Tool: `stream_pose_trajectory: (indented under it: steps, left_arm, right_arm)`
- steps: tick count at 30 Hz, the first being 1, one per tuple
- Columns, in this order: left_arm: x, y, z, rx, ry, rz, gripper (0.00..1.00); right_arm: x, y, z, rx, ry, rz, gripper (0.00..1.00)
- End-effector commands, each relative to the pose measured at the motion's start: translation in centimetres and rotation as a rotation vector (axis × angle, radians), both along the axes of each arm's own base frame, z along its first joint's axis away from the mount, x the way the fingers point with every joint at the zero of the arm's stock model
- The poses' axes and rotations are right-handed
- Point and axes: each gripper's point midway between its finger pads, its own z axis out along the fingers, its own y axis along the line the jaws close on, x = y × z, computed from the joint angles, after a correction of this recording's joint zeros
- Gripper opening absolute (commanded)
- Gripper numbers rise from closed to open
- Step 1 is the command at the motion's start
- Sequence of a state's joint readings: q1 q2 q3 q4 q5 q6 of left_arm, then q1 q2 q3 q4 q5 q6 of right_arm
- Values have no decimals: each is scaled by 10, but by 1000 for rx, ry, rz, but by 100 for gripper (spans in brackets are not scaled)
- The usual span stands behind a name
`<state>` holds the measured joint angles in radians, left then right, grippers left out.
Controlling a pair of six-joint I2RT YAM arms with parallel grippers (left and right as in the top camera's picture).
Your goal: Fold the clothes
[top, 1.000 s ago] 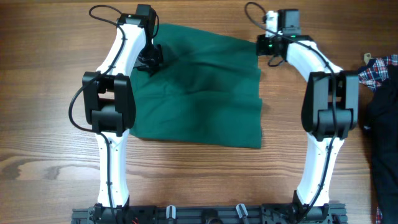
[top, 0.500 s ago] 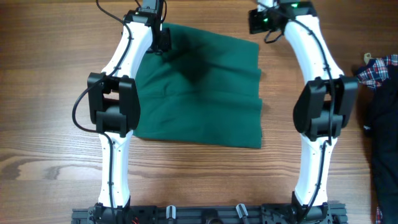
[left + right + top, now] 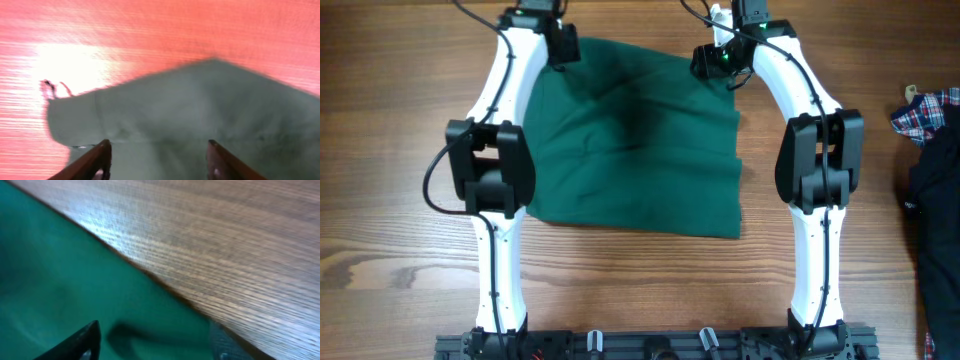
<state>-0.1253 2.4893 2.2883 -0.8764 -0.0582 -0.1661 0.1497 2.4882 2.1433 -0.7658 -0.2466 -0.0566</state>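
Observation:
The clothes [image 3: 635, 140], a plain dark green garment, lie folded flat in the middle of the wooden table. My left gripper [image 3: 563, 47] hovers at its far left corner, jaws open, nothing between them; in the left wrist view the green cloth [image 3: 200, 115] spreads below the two fingertips [image 3: 102, 155]. At the far right corner is my right gripper [image 3: 712, 62], also open and empty. In the right wrist view the clothes' edge [image 3: 75, 280] runs diagonally against the wood, with the gripper [image 3: 155, 342] above it.
A red-blue plaid cloth [image 3: 925, 108] and a black garment [image 3: 938, 200] lie at the table's right edge. Bare wooden table [image 3: 380, 150] surrounds the green garment. The arm bases stand along the near edge [image 3: 650, 345].
Both grippers have opened and let go of the garment's far corners. The right gripper has swung left over the cloth's corner, and the left gripper moved clearly up.

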Motion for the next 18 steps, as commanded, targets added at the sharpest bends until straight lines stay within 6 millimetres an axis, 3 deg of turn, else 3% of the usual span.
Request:
stream_pose_trajectory:
  steps: [1,5,8,10,12,14,16,18]
  left_arm:
    - [5,12,15,-177,-3,13,74]
    - [7,54,-2,-191,17,82,76]
    - [9,57,-6,-184,13,80,77]
    - [-1,56,-11,-183,60,83,75]
    - [-18,56,4,-195,107,116,77]
    - [-33,57,48,-236,96,201,87]
    - [-21,60,80,-212,-15,147,97]
    - [-13,60,78,-214,-40,144,100]
  right_arm:
    - [8,-15,69,21,-98,-92,79]
    - [2,-28,54,-43,-48,-141,96]
    - [2,-34,52,-53,-42,-163,97]
    - [-11,-39,48,-52,22,-187,96]
    - [-28,-46,60,-53,71,-215,92]
    - [-43,-50,84,-66,80,-214,95]
    - [-35,-57,108,-50,11,-233,100]
    - [-32,-55,103,3,23,-220,100]
